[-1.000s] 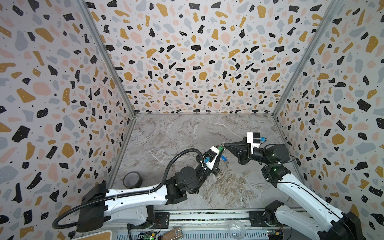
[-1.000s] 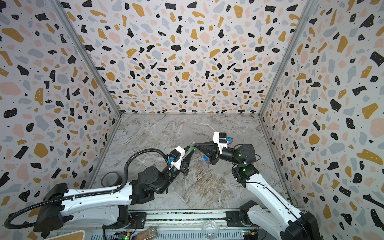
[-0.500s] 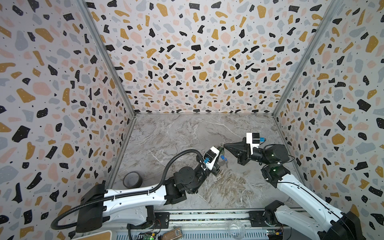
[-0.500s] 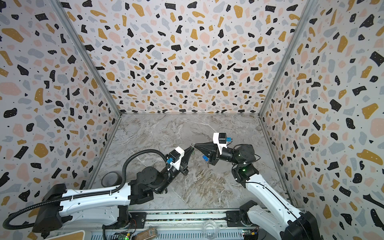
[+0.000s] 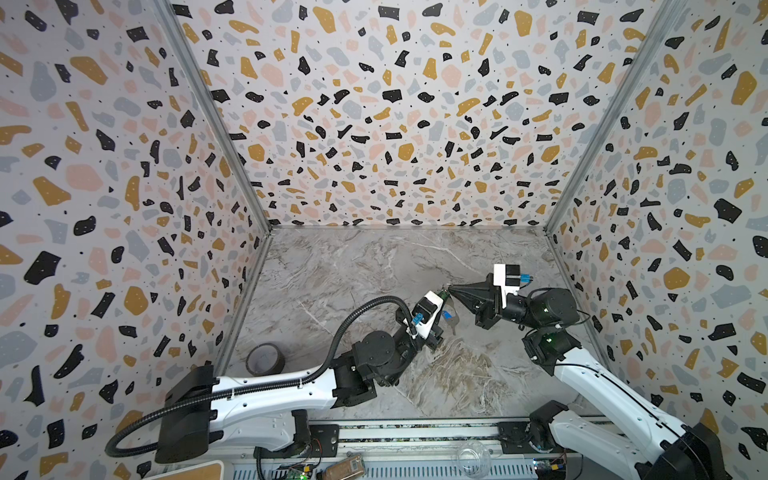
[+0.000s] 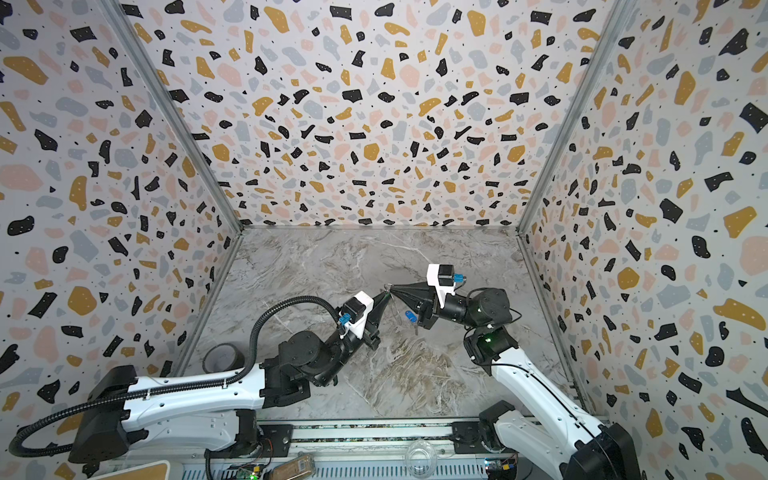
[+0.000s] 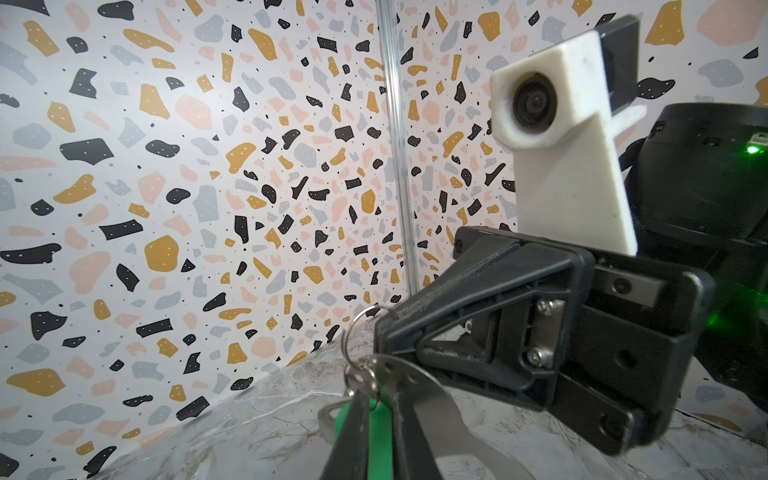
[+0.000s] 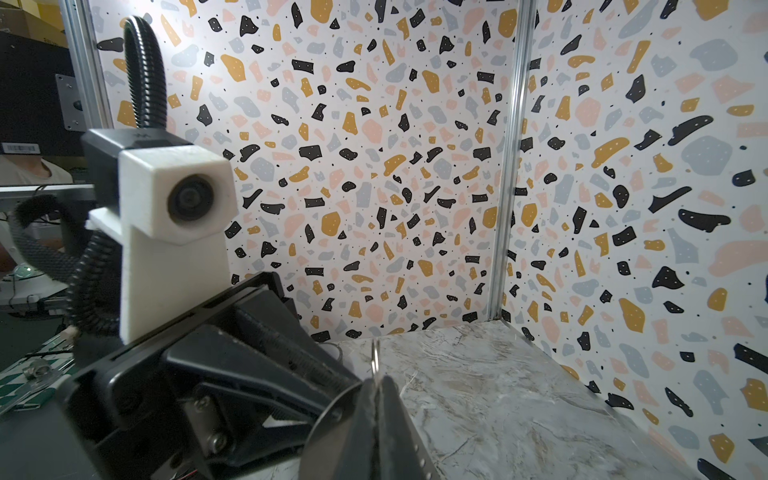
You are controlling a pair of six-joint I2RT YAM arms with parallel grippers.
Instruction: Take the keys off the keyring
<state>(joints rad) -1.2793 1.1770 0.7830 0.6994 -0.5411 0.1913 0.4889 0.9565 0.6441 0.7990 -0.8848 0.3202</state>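
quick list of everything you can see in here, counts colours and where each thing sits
keyring: one, grey-beige strap with silver rings, held in the air between the two grippers
green-tagged key: one, green tag, at the keyring's rings
blue-tagged key: one, blue tag, hanging below the keyring
tape roll: one, dark, on the table by the left wall
clear container: one, transparent, by the front rail
table: one, grey marble
walls: three, terrazzo pattern, around the table
left gripper: one, black, fingers closing on the green-tagged key
right gripper: one, black, fingers shut on a keyring ring
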